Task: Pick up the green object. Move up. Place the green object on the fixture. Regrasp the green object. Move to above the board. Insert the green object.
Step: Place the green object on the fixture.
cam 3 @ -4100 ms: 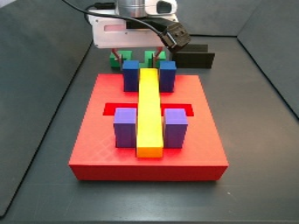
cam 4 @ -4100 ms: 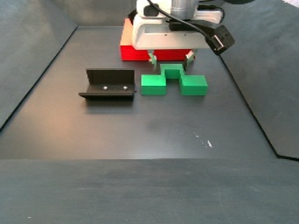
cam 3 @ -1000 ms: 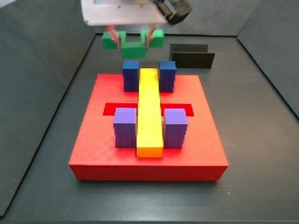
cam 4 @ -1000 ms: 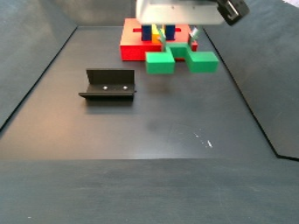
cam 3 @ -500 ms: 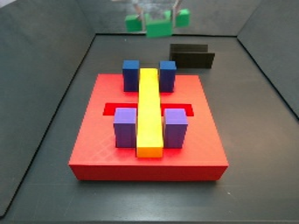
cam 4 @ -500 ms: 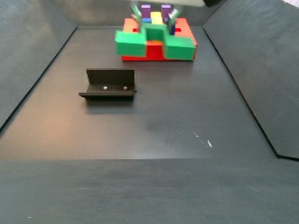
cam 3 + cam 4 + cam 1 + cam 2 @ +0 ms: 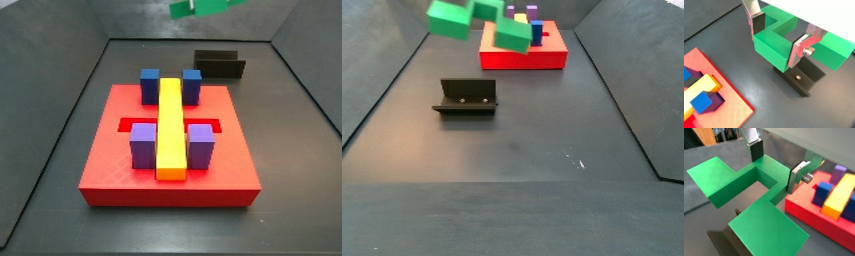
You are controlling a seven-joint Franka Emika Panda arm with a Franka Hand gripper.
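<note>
The green object [image 7: 774, 47] is a bright green blocky U-shaped piece, and my gripper [image 7: 777, 41] is shut on its middle bar. It also shows in a wrist view [image 7: 747, 193] with the gripper [image 7: 774, 167] around it. In both side views the green object [image 7: 207, 7] [image 7: 476, 22] hangs high in the air, tilted, and the gripper itself is cut off by the frame edge. The black fixture [image 7: 466, 97] stands empty on the floor and shows below the piece in a wrist view [image 7: 805, 80]. The red board [image 7: 167, 150] lies flat.
The board [image 7: 529, 58] carries two blue blocks [image 7: 170, 82], two purple blocks [image 7: 171, 145] and a long yellow bar [image 7: 171, 128]. The fixture [image 7: 221, 65] stands behind the board's far right corner. Dark sloping walls enclose the floor.
The gripper has lifted the green object off the floor and carried it high up. It has moved sideways toward the fixture and now hangs tilted.
</note>
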